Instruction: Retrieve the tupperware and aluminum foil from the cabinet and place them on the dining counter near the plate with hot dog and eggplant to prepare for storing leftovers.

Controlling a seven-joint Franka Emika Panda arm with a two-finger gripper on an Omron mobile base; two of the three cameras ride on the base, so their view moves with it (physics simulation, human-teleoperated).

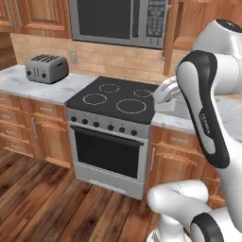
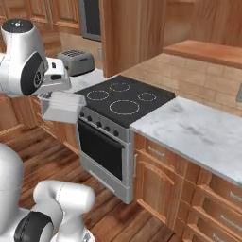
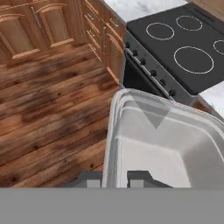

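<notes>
Closest to the hand camera, the gripper (image 3: 112, 178) is clamped on the near rim of the tupperware (image 3: 166, 144) — one dark finger tip sits outside the wall and the other inside it, with the thin flared edge pinched between them. The clear greyish tub hangs in the air, held off every surface; in the right base view the tupperware (image 2: 61, 107) sits just below the white wrist, out in front of the stove's front edge and above the wooden floor (image 3: 48, 113). From the left base view only a pale sliver of the tub (image 1: 166, 90) shows past the arm's dark forearm. Beyond the tub lies the stove (image 2: 118, 101), its black top with white burner rings and a row of knobs over the oven door. A marble worktop (image 2: 194, 127) runs to either side of it above brown drawers. Farther back a grey toaster (image 1: 46, 68) stands on that worktop, and a microwave (image 1: 118, 21) hangs over the stove.
</notes>
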